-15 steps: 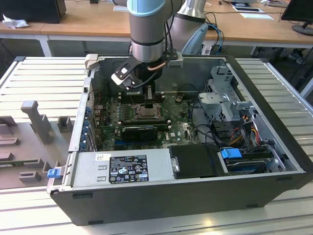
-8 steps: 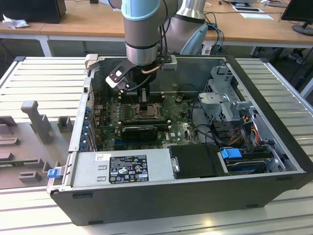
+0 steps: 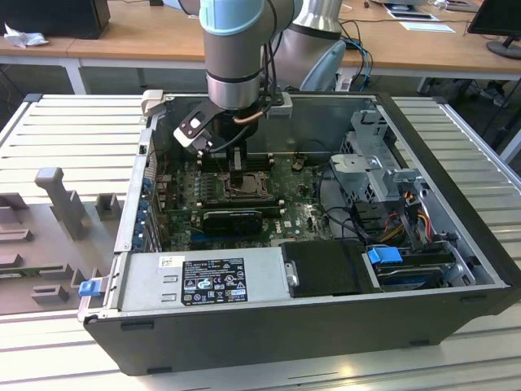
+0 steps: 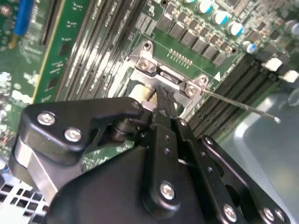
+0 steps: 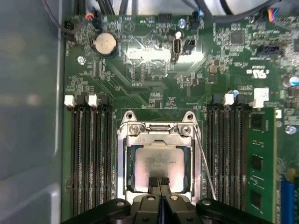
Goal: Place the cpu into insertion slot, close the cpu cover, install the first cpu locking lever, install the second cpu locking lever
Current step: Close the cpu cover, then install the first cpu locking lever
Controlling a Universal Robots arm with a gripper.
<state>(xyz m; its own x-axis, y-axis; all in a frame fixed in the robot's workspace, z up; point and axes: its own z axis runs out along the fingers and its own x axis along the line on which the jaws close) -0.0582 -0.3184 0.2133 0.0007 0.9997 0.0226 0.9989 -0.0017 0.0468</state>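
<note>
The black gripper's (image 5: 159, 181) two narrow jaws were together, with nothing visible between them. In the first wrist view their tips sat over one edge of the small flat square cpu with a pale silver-beige face (image 5: 159, 162); whether they touched it could not be told. The cpu lay flat in the square black-framed insertion slot (image 3: 248, 189). The thin silvery square metal cpu cover (image 5: 128, 161) lay down around the cpu, whose face showed through the cover's window.

Beside the cover, a thin bare metal lever rod (image 5: 206, 161) angled away from the socket; in the second wrist view its free end (image 4: 276, 120) stood out over grey metal, past the gripper (image 4: 161, 95). Long black memory slots (image 5: 88, 154) ran along both sides of the socket on the green motherboard (image 5: 154, 70), and a round silver coin battery (image 5: 103, 44) sat farther off.

In the exterior view the gripper (image 3: 238, 173) reached straight down into an open black computer case (image 3: 326, 326) lying on a slatted metal table (image 3: 73, 130).
</note>
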